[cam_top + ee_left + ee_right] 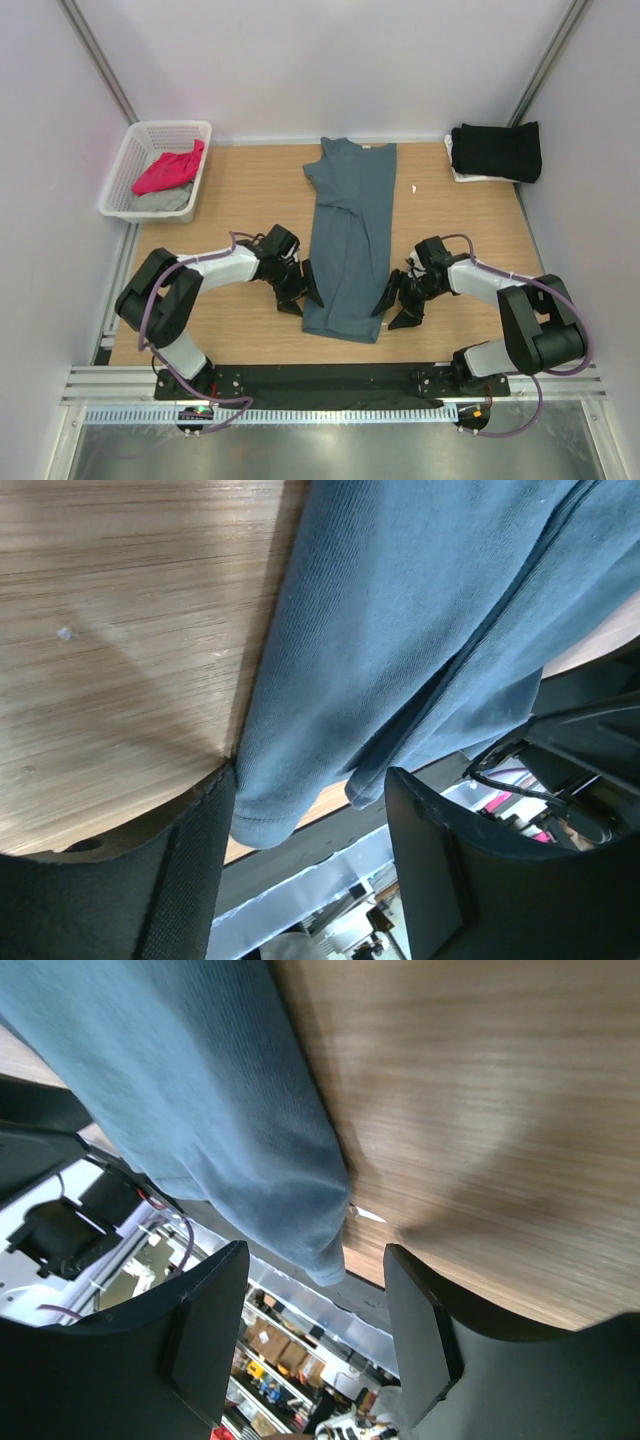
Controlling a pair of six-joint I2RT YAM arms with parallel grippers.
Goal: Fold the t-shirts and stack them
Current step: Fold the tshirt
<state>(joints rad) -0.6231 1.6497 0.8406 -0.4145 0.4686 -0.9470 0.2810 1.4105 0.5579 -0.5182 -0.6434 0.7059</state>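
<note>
Your wooden table (240, 200) bears a slate-blue t-shirt (350, 240) mid-table, a white basket (118, 180) far left, a shirt stack (497, 152) far right.

The site is a robotics laboratory test cell. Plain white panels (300, 60) enclose a wood-grain surface (250, 190) on three sides, and the cabled left arm (200, 270) and right arm (500, 285) are bolted to a black base plate (330, 378) on aluminium rails (110, 385). Beyond the near edge, the right wrist view shows blurred storage boxes (268, 1340).
</note>
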